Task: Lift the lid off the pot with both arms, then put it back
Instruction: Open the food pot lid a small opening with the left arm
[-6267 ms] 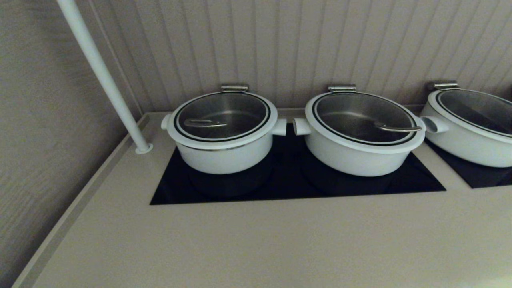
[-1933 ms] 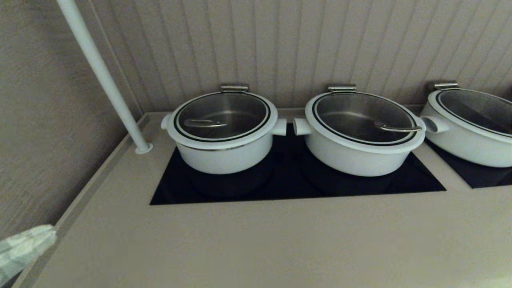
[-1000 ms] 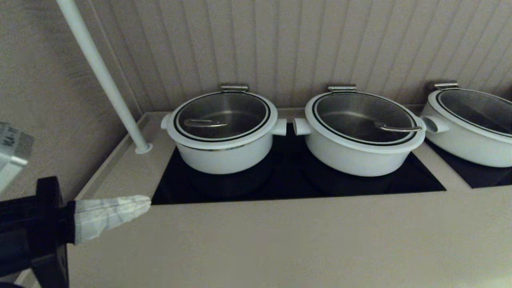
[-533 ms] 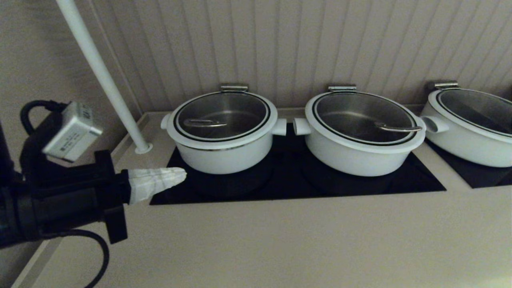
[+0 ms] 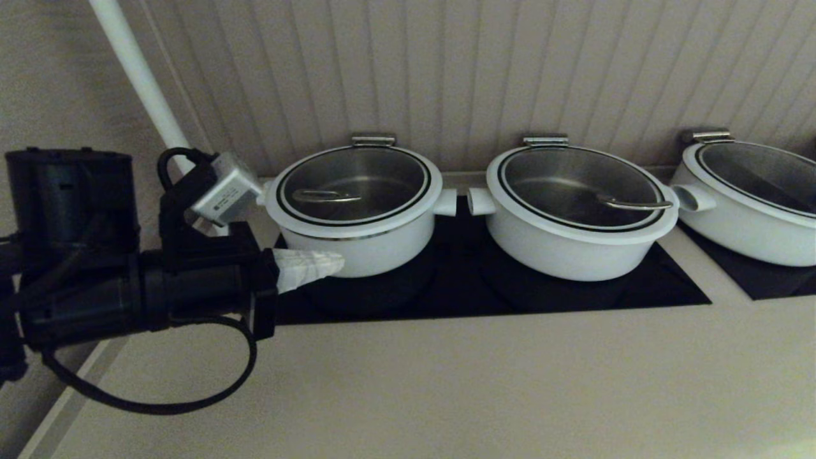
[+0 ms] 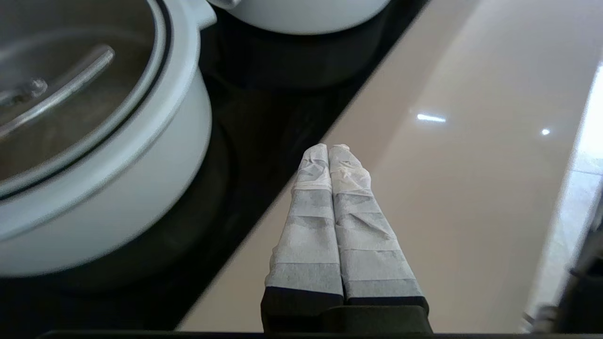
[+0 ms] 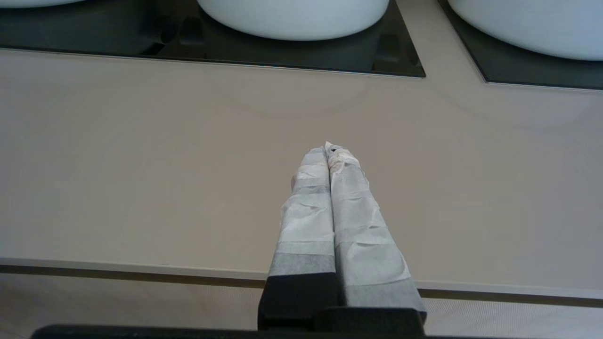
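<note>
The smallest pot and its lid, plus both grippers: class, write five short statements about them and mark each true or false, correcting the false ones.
1. The lid sits on the pot. True.
2. The left gripper grips the lid's wire handle. False: its fingers are pressed together, empty, low in front of the pot's side.
3. The right gripper is shut. True.
4. The right gripper is over the pot. False: it hangs above the bare counter, short of the black cooktop.
5. Three white pots show in the head view. True.
</note>
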Available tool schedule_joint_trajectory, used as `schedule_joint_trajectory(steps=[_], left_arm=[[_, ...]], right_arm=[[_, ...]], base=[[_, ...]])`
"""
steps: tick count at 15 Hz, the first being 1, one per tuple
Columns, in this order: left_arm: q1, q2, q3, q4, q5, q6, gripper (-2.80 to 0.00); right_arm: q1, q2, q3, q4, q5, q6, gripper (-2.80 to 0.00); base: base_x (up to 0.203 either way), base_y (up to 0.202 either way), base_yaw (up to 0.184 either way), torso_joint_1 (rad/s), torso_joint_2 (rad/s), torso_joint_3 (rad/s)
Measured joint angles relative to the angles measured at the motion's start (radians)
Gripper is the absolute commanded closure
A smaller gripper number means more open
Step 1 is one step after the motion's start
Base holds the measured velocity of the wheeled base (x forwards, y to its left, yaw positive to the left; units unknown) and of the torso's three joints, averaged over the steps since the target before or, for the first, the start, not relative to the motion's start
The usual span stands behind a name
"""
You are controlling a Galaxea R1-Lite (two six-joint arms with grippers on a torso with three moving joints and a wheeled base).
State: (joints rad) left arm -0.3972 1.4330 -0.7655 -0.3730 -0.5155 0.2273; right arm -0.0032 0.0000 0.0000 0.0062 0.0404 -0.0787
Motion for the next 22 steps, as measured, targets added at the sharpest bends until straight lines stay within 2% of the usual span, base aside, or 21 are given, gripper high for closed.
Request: schedule_joint_trajectory(steps=[7,11,17,22], left_arm=[[0.009,0.125,-0.034,-0.067,0.009,0.002,0.00],[0.024,0.193,-0.043,-0.211,0.104,-0.001,0.00],[0.072,0.239,-0.056,-0.217,0.115,0.004,0.00],[0.113,0.281,-0.128,-0.217,0.156,0.002,0.00]], right_arm=[[0.000,0.000,0.000,0.000,0.000,0.000,0.00],[0.000,0.000,0.000,0.000,0.001,0.000,0.00],[0.000,0.000,0.000,0.000,0.000,0.000,0.00],[0.000,0.000,0.000,0.000,0.000,0.000,0.00]], base=[[0.000,0.000,0.000,0.000,0.00,0.000],[0.000,0.000,0.000,0.000,0.00,0.000],[0.000,0.000,0.000,0.000,0.00,0.000],[0.000,0.000,0.000,0.000,0.00,0.000]])
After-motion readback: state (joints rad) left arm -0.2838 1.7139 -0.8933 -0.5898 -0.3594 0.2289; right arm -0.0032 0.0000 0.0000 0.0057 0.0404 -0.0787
